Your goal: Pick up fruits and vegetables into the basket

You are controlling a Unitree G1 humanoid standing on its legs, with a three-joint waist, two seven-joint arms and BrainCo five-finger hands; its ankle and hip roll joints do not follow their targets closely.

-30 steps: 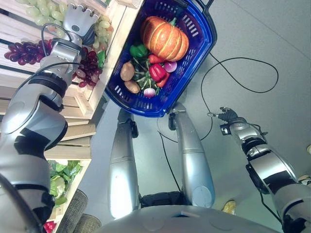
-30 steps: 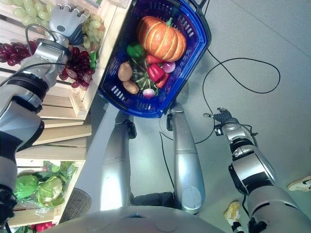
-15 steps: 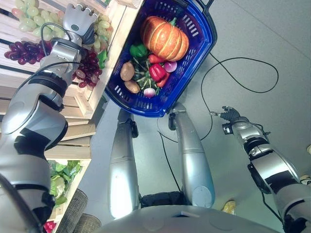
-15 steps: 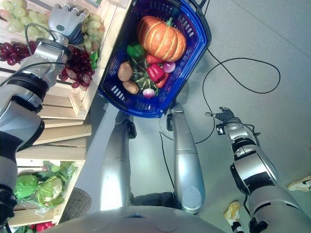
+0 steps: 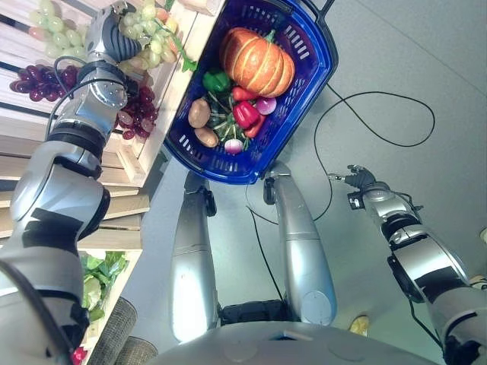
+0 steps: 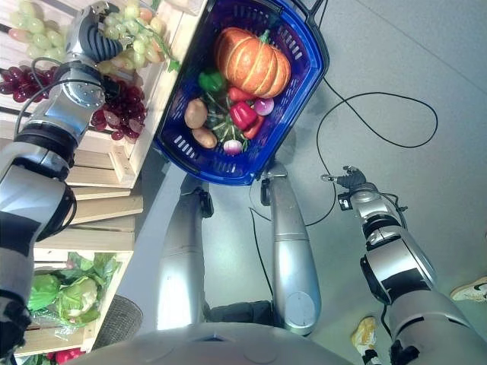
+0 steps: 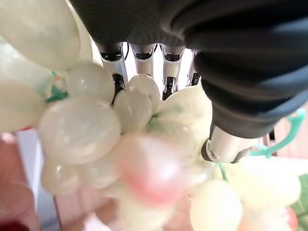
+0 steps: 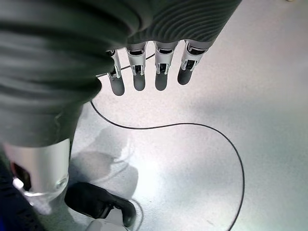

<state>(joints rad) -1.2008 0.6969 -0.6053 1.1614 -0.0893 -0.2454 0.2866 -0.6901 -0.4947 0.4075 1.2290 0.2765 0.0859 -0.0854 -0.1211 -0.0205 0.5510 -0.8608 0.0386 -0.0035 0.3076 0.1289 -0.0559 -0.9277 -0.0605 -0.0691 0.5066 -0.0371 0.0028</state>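
My left hand is up at the wooden crate, shut on a bunch of green grapes that hangs beside the crate's edge, left of the basket. In the left wrist view the pale grapes press against the palm, with the thumb curled round them. The blue basket sits on the floor, holding a pumpkin, a green pepper, red peppers and potatoes. My right hand hangs open over the grey floor, far right of the basket, its fingers straight and holding nothing.
Dark purple grapes and more green grapes lie in the wooden crates on the left. A lower shelf holds leafy greens. Wicker baskets stand at the bottom left.
My left hand has closed on the green grape bunch and raised it off the crate, turning it toward the basket. The right hand has stayed where it was.
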